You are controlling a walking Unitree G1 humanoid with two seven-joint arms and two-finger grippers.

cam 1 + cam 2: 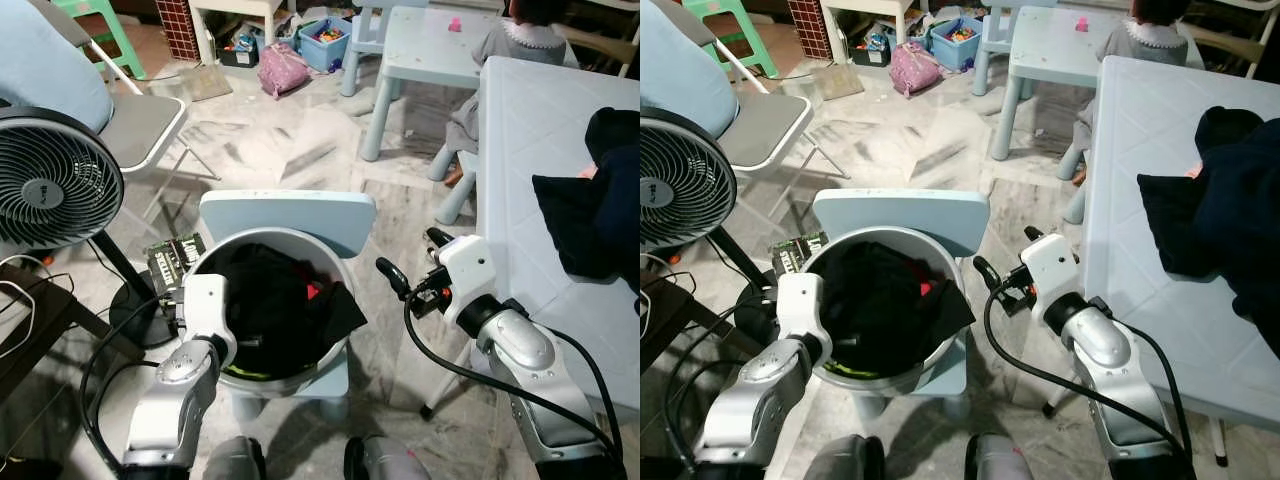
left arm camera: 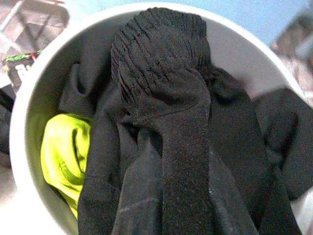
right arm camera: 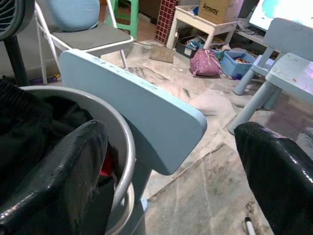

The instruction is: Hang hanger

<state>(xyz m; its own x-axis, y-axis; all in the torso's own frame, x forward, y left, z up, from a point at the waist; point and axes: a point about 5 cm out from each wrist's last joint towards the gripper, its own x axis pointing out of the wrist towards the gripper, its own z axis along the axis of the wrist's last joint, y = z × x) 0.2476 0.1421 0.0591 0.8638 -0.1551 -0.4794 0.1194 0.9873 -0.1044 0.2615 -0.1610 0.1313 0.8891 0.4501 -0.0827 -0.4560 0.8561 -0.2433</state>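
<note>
A marbled tile floor (image 1: 300, 150) runs back to a cluttered play corner with a pink bag (image 1: 283, 68) and a blue toy bin (image 1: 325, 42). One small pale-blue chair (image 1: 288, 222) stands just before the robot, carrying a white tub (image 1: 338, 268) heaped with black clothing (image 1: 270, 305); a yellow-green garment (image 2: 66, 156) lies under it. One fan (image 1: 50, 180) and one folding chair (image 1: 135, 125) stand to the left. A large white table (image 1: 545, 150) on the right bears dark clothes (image 1: 595, 210); a seated person (image 1: 525, 40) is behind it. The left gripper (image 1: 205, 300) reaches over the tub's left rim to the black clothing, whether its fingers are spread I cannot tell. The right gripper (image 1: 415, 262) hovers beside the tub, fingers (image 3: 58, 166) spread wide apart. I cannot make out a hanger.
</note>
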